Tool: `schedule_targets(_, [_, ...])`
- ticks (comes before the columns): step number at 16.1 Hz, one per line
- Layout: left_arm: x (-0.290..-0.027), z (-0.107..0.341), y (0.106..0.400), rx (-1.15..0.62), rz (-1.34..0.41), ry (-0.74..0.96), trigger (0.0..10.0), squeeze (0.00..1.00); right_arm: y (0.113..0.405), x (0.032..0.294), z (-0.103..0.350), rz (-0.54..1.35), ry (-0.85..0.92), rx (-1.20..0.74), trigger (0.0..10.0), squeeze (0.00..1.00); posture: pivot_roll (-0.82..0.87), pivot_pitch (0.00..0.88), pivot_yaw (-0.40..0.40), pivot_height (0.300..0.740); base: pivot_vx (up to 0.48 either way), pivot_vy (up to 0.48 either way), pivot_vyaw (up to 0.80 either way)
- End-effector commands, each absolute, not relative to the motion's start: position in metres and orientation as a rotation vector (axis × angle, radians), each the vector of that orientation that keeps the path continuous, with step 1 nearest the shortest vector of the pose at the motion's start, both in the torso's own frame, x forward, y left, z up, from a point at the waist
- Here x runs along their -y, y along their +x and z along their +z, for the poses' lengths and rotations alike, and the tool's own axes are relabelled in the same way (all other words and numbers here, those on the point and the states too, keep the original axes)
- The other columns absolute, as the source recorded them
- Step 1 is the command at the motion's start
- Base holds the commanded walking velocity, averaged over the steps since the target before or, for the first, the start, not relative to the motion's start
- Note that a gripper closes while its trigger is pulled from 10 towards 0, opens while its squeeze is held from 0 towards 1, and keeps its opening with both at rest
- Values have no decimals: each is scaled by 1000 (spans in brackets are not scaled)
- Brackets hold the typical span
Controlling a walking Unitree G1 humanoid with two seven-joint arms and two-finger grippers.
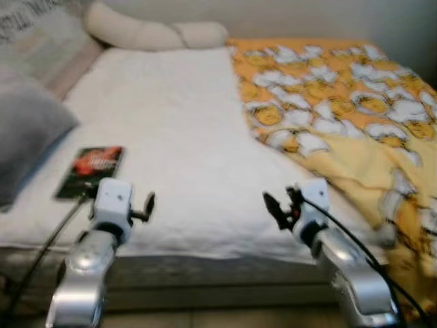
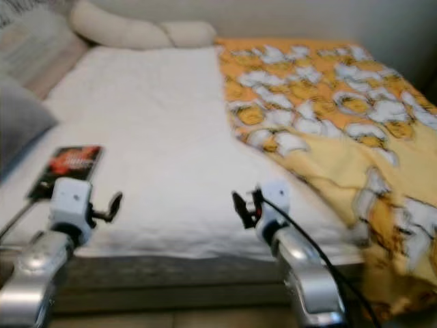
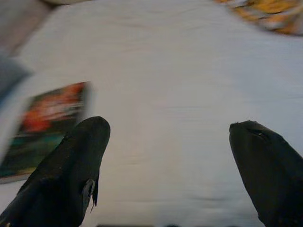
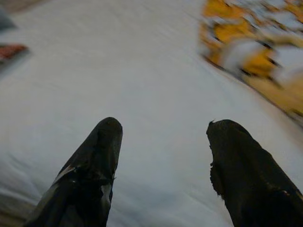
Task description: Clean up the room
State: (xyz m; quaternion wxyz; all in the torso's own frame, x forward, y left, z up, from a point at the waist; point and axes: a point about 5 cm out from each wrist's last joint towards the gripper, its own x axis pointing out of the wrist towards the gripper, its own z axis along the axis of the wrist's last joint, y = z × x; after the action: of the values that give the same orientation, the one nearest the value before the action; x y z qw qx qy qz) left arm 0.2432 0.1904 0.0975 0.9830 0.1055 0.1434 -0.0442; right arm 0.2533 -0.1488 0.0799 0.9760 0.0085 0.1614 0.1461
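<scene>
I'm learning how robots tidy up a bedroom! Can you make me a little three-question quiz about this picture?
1. True or false: the book lies on the yellow blanket.
2. Which gripper is nearer the book? A) left gripper B) right gripper
3. Fill in: both grippers have their fingers ____, holding nothing.

Key:
1. False. It lies on the white sheet, near the grey pillow, on the robot's left.
2. A. The book shows just beside its fingers in the left wrist view.
3. Open. Each wrist view shows a wide gap between the fingers with only bedding beyond.
</scene>
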Motion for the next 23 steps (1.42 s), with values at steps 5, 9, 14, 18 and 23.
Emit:
schedule_targets(5, [-193, 101, 244, -289, -100, 236, 10000, 1000, 259, 155, 83, 253, 1, -320, 10000, 0, -110, 0, 43, 740, 0, -453, 0])
schedule_targets(9, [-193, 101, 246, -289, -100, 237, 10000, 1000, 258, 157, 81, 244, 0, -328, 10000, 0, -112, 0, 43, 740, 0, -453, 0])
schedule_targets(14, [-190, 101, 246, -286, -108, 233, 10000, 1000, 257, 155, 80, 251, -2, -337, 10000, 0, -115, 0, 48, 740, 0, -456, 0])
schedule_targets(18, [-193, 105, 249, -253, -64, 206, 10000, 1000, 258, 155, 83, 256, -7, -335, 10000, 0, -113, 0, 42, 740, 0, -112, 0])
schedule_targets(23, [-189, 107, 250, -238, -105, 169, 10000, 1000, 258, 149, 81, 277, -5, -351, 10000, 0, -111, 0, 42, 740, 115, 0, 0])
